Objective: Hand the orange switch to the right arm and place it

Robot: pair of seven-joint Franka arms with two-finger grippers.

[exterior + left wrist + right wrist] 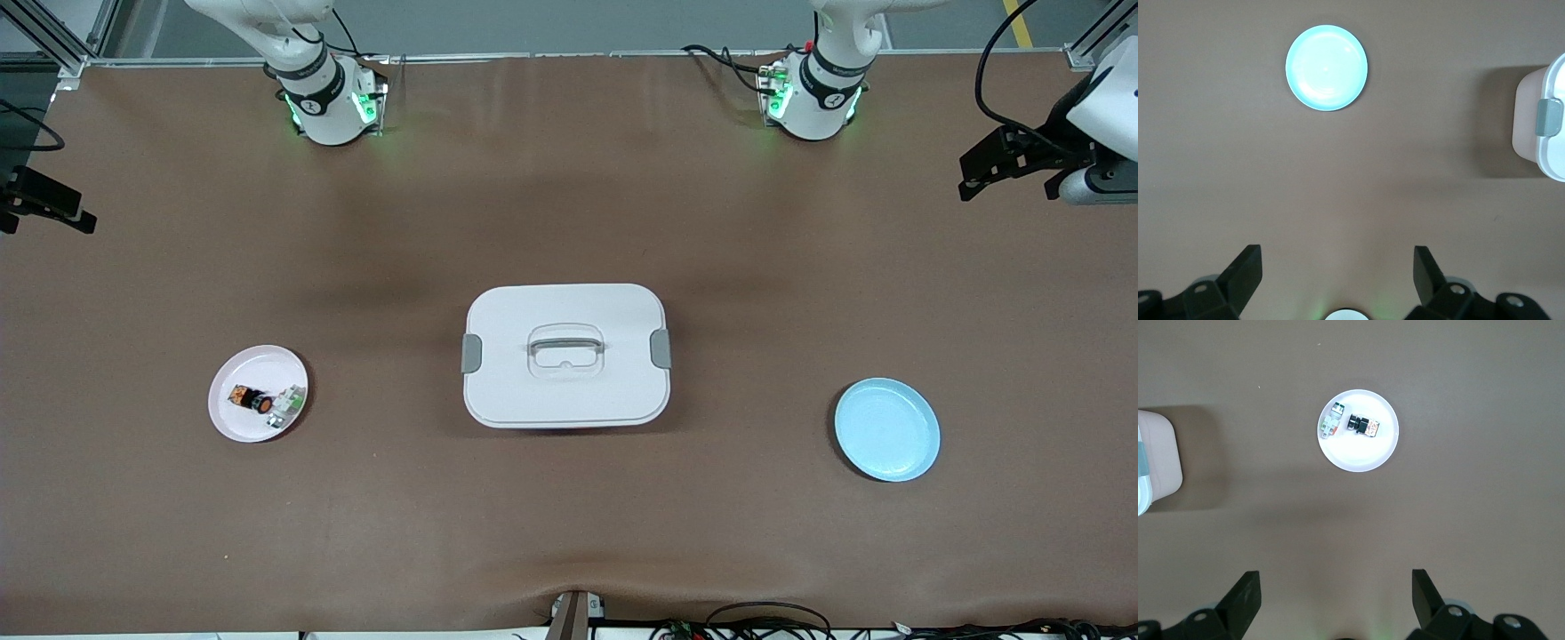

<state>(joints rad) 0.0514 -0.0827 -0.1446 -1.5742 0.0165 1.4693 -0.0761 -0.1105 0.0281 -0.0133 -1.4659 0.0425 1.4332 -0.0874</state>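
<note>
The orange switch (252, 399) lies on the pink plate (233, 420), beside the white-and-green component (284, 405). Both grippers, left gripper (1338, 277) and right gripper (1336, 597), hover high, jaws open; whichever descends should straddle the switch alone, squarely.

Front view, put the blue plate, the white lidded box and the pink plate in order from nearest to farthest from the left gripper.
The left gripper hangs over the left arm's end of the table.
1. Blue plate, at that same end.
2. White lidded box, mid-table.
3. Pink plate, at the right arm's end, holding the orange switch.

The brown table (569, 533) carries a pink plate (233, 425), white lidded box (565, 356) and blue plate (887, 429).
</note>
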